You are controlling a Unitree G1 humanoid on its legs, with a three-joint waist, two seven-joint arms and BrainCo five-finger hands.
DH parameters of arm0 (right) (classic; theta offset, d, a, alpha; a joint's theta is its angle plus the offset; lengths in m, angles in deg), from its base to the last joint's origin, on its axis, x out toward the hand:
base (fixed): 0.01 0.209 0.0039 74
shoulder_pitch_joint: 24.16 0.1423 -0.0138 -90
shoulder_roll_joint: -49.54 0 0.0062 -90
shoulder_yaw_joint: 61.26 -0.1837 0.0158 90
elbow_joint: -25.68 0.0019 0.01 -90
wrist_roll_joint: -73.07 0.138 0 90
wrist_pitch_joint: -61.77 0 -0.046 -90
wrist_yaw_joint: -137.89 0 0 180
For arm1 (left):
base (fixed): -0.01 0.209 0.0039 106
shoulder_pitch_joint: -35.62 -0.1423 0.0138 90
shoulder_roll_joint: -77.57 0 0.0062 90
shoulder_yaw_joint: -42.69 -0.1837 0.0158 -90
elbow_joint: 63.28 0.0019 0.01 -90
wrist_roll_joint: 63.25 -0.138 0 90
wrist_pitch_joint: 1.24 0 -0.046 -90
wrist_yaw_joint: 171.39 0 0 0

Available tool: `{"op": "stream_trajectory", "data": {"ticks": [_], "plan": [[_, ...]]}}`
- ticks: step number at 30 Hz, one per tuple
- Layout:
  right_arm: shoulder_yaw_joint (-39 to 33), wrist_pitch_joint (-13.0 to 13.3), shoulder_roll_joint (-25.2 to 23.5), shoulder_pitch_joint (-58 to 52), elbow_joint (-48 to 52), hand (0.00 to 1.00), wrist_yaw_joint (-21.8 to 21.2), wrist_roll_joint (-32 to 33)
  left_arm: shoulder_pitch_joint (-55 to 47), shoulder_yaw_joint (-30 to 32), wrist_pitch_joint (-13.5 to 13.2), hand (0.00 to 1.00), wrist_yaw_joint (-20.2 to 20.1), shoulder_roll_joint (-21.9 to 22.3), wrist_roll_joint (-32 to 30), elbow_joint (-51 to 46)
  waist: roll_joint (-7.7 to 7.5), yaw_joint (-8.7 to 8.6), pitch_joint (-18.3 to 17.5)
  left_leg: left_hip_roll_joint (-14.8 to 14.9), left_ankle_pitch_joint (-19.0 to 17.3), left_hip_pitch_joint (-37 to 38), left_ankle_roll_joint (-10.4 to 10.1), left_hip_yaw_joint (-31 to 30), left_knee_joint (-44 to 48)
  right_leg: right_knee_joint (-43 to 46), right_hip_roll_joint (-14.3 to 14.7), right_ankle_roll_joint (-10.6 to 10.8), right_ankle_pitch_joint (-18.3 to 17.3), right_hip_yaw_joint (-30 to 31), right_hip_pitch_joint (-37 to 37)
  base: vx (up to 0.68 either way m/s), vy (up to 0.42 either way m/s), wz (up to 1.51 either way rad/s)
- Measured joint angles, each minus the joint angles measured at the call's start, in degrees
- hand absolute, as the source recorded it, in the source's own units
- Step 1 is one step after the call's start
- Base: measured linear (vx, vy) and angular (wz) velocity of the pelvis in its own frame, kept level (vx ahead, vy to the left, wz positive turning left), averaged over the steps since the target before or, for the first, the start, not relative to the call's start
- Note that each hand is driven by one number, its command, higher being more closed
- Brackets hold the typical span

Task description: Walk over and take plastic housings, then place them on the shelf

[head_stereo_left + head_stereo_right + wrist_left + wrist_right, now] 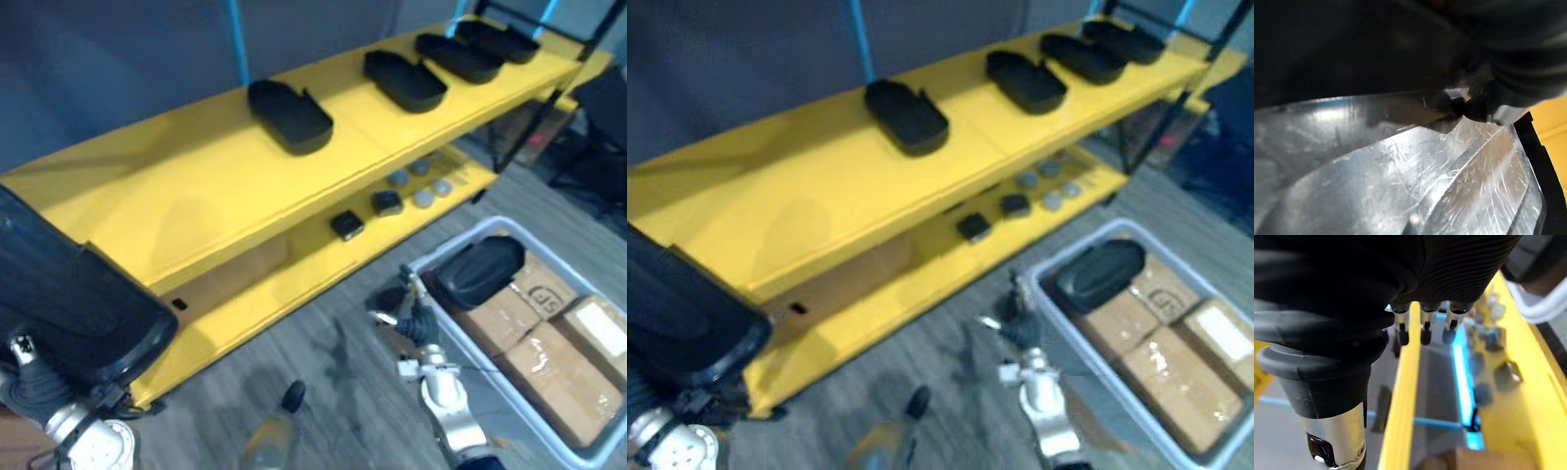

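A large black plastic housing (78,294) fills the lower left, held up in my closed left hand (34,387). It hangs in front of the left end of the yellow shelf's top board (196,186). Several more black housings lie in a row on that board, the nearest one (289,116) at its middle. Another housing (480,272) lies on the cardboard boxes in a white bin (460,242) on the floor. My right hand (419,318) hangs beside the bin's left corner, fingers (1422,328) relaxed and holding nothing.
The shelf's lower board (294,274) carries small black blocks (348,225) and grey round parts (421,186). Cardboard boxes (549,362) fill the bin. A dark chair (598,127) stands at the right past the shelf's end. Grey floor lies between shelf and bin.
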Motion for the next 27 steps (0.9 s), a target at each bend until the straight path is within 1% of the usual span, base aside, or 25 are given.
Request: {"op": "stream_trajectory", "data": {"ticks": [1, 2, 3, 4, 6, 8, 9, 10, 11, 12, 13, 14, 15, 16, 17, 18, 19, 20, 21, 22, 23, 24, 25, 26, 27], "plan": [[0.0, 0.2, 0.5, -0.6, 0.0, 0.0, -0.1, -0.2, -0.1, -0.6, 0.0, 1.0, 0.1, -0.1, 0.3, 0.0, 0.26, -0.01, 0.2, 0.3, 0.1, -0.1, -0.2, 0.1, 0.0, -0.5, 0.4, 0.2, -0.3, 0.1, 0.1, -0.13, -0.044, -0.13], [0.0, 0.6, 0.6, -1.3, 0.0, 0.0, -0.4, -0.8, -0.1, -1.2, 0.0, 1.0, 0.1, -0.2, 1.3, 0.0, 0.02, -0.17, 0.7, 0.4, 0.1, -0.1, -0.4, 0.4, 0.1, -1.5, 0.6, 0.4, -1.5, 0.6, 0.6, -0.11, -0.034, -0.12], [0.0, 0.8, 0.6, -1.5, 0.0, 0.0, -0.5, -1.1, 0.0, -1.3, 0.0, 1.0, 0.1, -0.2, 1.6, 0.0, -0.22, -0.24, 1.1, 0.4, 0.0, -0.1, -0.4, 0.5, 0.1, -2.1, 0.8, 1.1, -2.2, 1.2, 0.8, -0.15, -0.036, -0.11], [0.0, 1.3, 0.7, -1.8, 0.0, 0.0, -0.8, -1.1, 0.5, -1.5, 0.1, 1.0, 0.2, 0.0, 1.6, 0.0, -0.01, -0.67, 2.1, 1.1, 0.0, -0.3, -0.5, 0.9, 0.3, -2.3, 1.2, 1.8, -2.7, 1.3, 0.6, -0.16, -0.028, 0.01], [0.2, 1.8, 0.7, -2.9, 0.0, 0.0, -0.9, -1.1, 0.5, -1.5, -0.1, 1.0, 0.2, -0.3, 1.7, 0.0, -0.31, -1.29, 3.0, 2.4, 0.0, -1.1, -0.6, 2.4, 1.2, -1.8, 1.6, 1.5, -3.4, 1.3, 0.3, -0.12, -0.021, 0.08], [0.7, 2.9, 1.0, -2.8, 0.0, 0.0, -0.4, -1.4, 0.7, -1.0, -0.4, 1.0, 0.4, -0.5, 1.7, 0.0, -0.97, -0.93, 3.4, 2.6, -0.8, -3.2, -0.3, 3.2, 4.3, -1.4, 1.9, 1.6, -3.7, 1.3, -0.4, -0.02, 0.005, 0.04], [0.8, 3.5, 1.1, -2.7, 0.0, 0.0, 0.7, -2.3, 1.1, -0.7, -0.4, 1.0, 0.5, -0.7, 1.6, 0.0, -1.25, -0.15, 3.6, 2.4, -2.1, -4.8, 0.1, 4.0, 6.9, -1.4, 1.8, 1.7, -3.9, 1.3, -0.6, 0.03, 0.025, 0.05], [0.9, 3.6, 1.1, -2.5, 0.0, 0.0, 1.0, -2.3, 1.1, -0.5, -0.4, 1.0, 0.5, -0.7, 1.6, -0.1, -1.48, 0.14, 3.7, 2.0, -2.8, -5.6, 0.4, 4.1, 8.2, -1.4, 1.7, 1.8, -4.0, 1.3, -0.6, 0.11, 0.055, 0.19], [0.9, 3.6, 0.8, -2.0, 0.0, 0.0, 2.5, -2.3, 1.6, 0.2, -0.4, 1.0, -0.5, -0.8, 1.7, -0.5, -2.38, 0.95, 4.0, 0.5, -5.2, -7.3, 1.1, 4.6, 11.7, -1.1, 0.8, 1.4, -5.1, 1.2, -0.4, 0.12, 0.058, 0.27], [0.9, 3.6, 0.8, -1.8, 0.1, 0.0, 3.2, -2.3, 1.7, 0.5, -0.4, 1.0, -0.9, -0.9, 1.7, -0.9, -2.77, 1.17, 4.0, 0.1, -6.3, -8.0, 1.7, 5.6, 13.4, -1.1, 0.5, 1.0, -5.6, 1.3, -0.2, 0.21, 0.099, 0.44], [0.8, 3.6, 0.4, -1.5, 0.1, 0.0, 4.7, -2.3, 1.6, 1.4, -0.2, 1.0, -2.2, -1.4, 1.6, -2.1, -4.23, 1.38, 4.1, -1.2, -9.0, -9.1, 3.3, 8.0, 17.1, -1.7, -0.5, 0.4, -6.7, 1.5, 1.0, 0.29, 0.044, 0.48], [0.5, 3.4, 0.0, -2.0, 0.8, 0.0, 5.8, -2.1, 0.9, 1.7, -0.2, 1.0, -3.2, -2.5, 1.6, -3.4, -5.46, 1.53, 3.5, -1.6, -12.2, -9.8, 3.3, 9.9, 19.8, 0.9, -0.6, -0.7, -6.1, 2.2, 1.9, 0.31, 0.073, 0.49], [0.2, 3.3, 0.1, -1.9, 1.4, 0.0, 5.9, -2.1, 1.0, 1.8, -0.3, 1.0, -3.4, -2.7, 1.6, -3.5, -4.98, 1.51, 3.7, -1.7, -13.2, -9.9, 3.5, 9.7, 21.4, 5.9, -1.4, -1.4, -5.4, 3.6, 0.1, 0.26, 0.134, 0.36], [0.1, 3.0, 0.2, -0.7, 2.1, 0.0, 6.1, -2.1, 1.1, 1.8, 0.1, 1.0, -3.9, -2.9, 1.6, -3.9, -4.5, 1.46, 3.4, -1.7, -14.3, -10.0, 4.0, 9.0, 22.6, 14.0, -2.5, -0.5, -2.1, 7.7, -4.3, 0.18, 0.273, 0.22], [0.2, 2.5, -0.4, -0.1, 2.7, 0.0, 6.2, -2.2, 1.0, 1.8, 0.3, 1.0, -4.6, -3.8, 1.5, -5.0, -5.04, 1.37, 2.9, -1.7, -15.2, -9.2, 4.7, 9.0, 22.0, 22.5, -3.1, 0.6, 3.4, 12.1, -9.2, 0.23, 0.309, 0.14], [0.0, 2.2, -0.9, 0.7, 2.6, 0.0, 6.2, -2.2, 0.8, 1.6, 0.4, 1.0, -5.1, -4.9, 1.5, -5.4, -5.47, 1.38, 2.6, -1.7, -15.7, -7.3, 5.6, 8.9, 20.5, 27.1, -3.5, 0.6, 9.6, 14.5, -11.7, 0.24, 0.24, 0.0], [-0.2, 2.2, -1.3, 1.2, 2.5, 0.0, 5.9, -2.3, 0.8, 1.5, 0.8, 1.0, -5.1, -5.4, 1.5, -5.5, -5.28, 1.29, 2.7, -1.7, -16.1, -5.3, 6.6, 8.8, 19.4, 31.0, -4.4, -0.1, 12.5, 14.9, -13.3, 0.2, 0.151, -0.09], [-0.2, 2.3, -1.4, 1.6, 2.4, 0.0, 5.7, -2.3, 0.9, 1.5, 1.1, 1.0, -5.0, -5.5, 1.5, -5.6, -5.08, 1.18, 2.8, -1.7, -16.5, -4.0, 7.1, 8.8, 18.9, 33.7, -5.1, -0.4, 10.7, 15.0, -14.5, 0.13, 0.116, -0.12], [-0.3, 2.3, -1.5, 2.5, 2.4, 0.0, 5.5, -2.3, 1.2, 1.3, 1.8, 1.0, -4.9, -5.5, 1.5, -5.6, -4.54, 0.5, 2.7, -1.2, -17.1, -0.9, 7.5, 8.6, 17.6, 36.8, -4.9, -2.0, 5.7, 14.7, -17.3, 0.06, 0.086, -0.05], [-0.3, 2.4, -1.5, 2.6, 2.4, 0.0, 5.5, -2.3, 1.2, 1.3, 1.9, 1.0, -4.9, -5.5, 1.5, -5.6, -3.99, 0.09, 2.6, -0.8, -17.1, 0.1, 7.5, 8.5, 17.1, 35.9, -4.7, -2.7, 4.4, 13.9, -18.2, -0.02, 0.093, 0.05], [-0.9, 2.6, -1.4, 2.5, 2.4, 0.0, 5.2, -2.3, 1.3, 1.3, 2.1, 1.0, -4.9, -5.5, 1.5, -5.6, -2.83, -0.54, 2.4, 0.3, -17.5, 1.9, 7.4, 8.1, 16.1, 30.9, -3.2, -3.2, 2.3, 13.1, -19.8, -0.12, 0.097, 0.17], [-2.6, 2.7, -1.4, 2.4, 2.5, 0.0, 4.5, -2.2, 2.2, 1.3, 2.2, 1.0, -5.0, -5.6, 1.5, -5.6, -2.27, -0.95, 2.1, 1.1, -17.9, 3.1, 6.8, 7.3, 15.6, 22.9, -1.3, -3.2, 1.6, 13.1, -20.7, -0.16, 0.11, 0.24], [-3.5, 2.7, -1.3, 2.4, 2.6, 0.0, 4.3, -2.1, 2.9, 1.3, 2.3, 1.0, -5.0, -5.6, 1.4, -5.6, -2.09, -1.11, 2.2, 1.2, -18.1, 3.5, 6.4, 6.8, 15.5, 18.7, -0.7, -3.1, 1.7, 13.6, -21.1, -0.19, 0.106, 0.38], [-5.0, 2.8, -1.0, 2.6, 3.1, 0.0, 4.0, -2.1, 4.0, 1.3, 2.5, 1.0, -5.0, -5.8, 1.5, -5.6, -2.11, -1.35, 2.1, 1.2, -18.9, 3.9, 5.8, 6.3, 15.7, 11.2, -0.5, -2.3, 2.3, 14.7, -22.1, -0.09, 0.039, 0.34], [-5.5, 2.8, -0.7, 2.7, 3.6, 0.0, 4.0, -2.1, 4.4, 1.3, 2.6, 1.0, -5.0, -5.8, 1.5, -5.6, -2.13, -1.36, 2.1, 1.1, -19.6, 4.0, 5.6, 5.7, 15.8, 8.5, -0.3, -2.0, 2.6, 15.8, -22.8, 0.06, -0.06, 0.45]]}}
